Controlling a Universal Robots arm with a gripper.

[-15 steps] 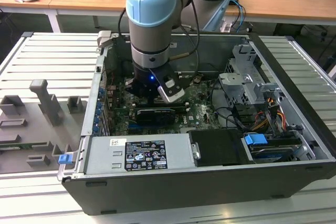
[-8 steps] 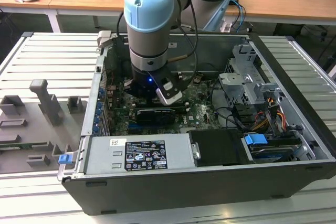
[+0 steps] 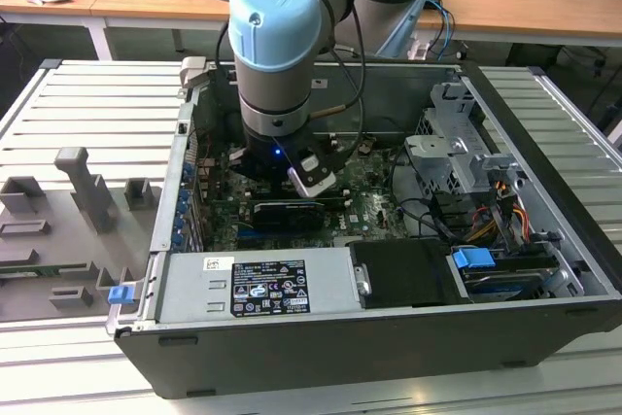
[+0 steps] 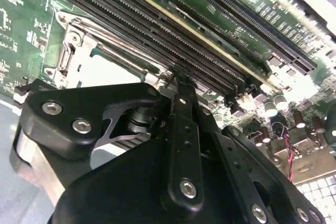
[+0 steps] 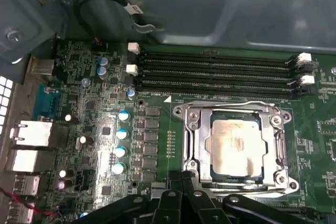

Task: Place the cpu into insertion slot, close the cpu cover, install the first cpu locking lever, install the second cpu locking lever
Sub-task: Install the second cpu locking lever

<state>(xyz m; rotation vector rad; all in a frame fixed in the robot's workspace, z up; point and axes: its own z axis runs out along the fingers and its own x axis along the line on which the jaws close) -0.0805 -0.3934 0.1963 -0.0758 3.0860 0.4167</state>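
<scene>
The cpu (image 5: pixel 235 148), a pale silver square, lies in the insertion slot (image 5: pixel 187 113) on the green board. The silvery cpu cover (image 5: pixel 198 142) lies flat around it, with the chip showing through its window. A thin wire lever (image 5: pixel 236 103) runs along the cover's edge by the memory slots. My gripper (image 5: pixel 185 190) hangs just off the socket's opposite edge, its black fingers (image 5: pixel 171 199) pressed together and shut, with nothing seen between them. In the second wrist view the gripper (image 4: pixel 180 83) points at the board beside the socket frame (image 4: pixel 71 51). In the exterior view the arm's wrist (image 3: pixel 277 75) reaches down into the open computer case.
Long black memory slots (image 5: pixel 220 69) run beside the socket. Blue-topped capacitors (image 5: pixel 122 135) and rear ports (image 5: pixel 26 135) stand farther off, and a black cable (image 5: pixel 105 3) loops at the case wall. The case also holds a power supply (image 3: pixel 262 284) and drive cage (image 3: pixel 457 153). Grey fixtures (image 3: pixel 87 191) stand outside.
</scene>
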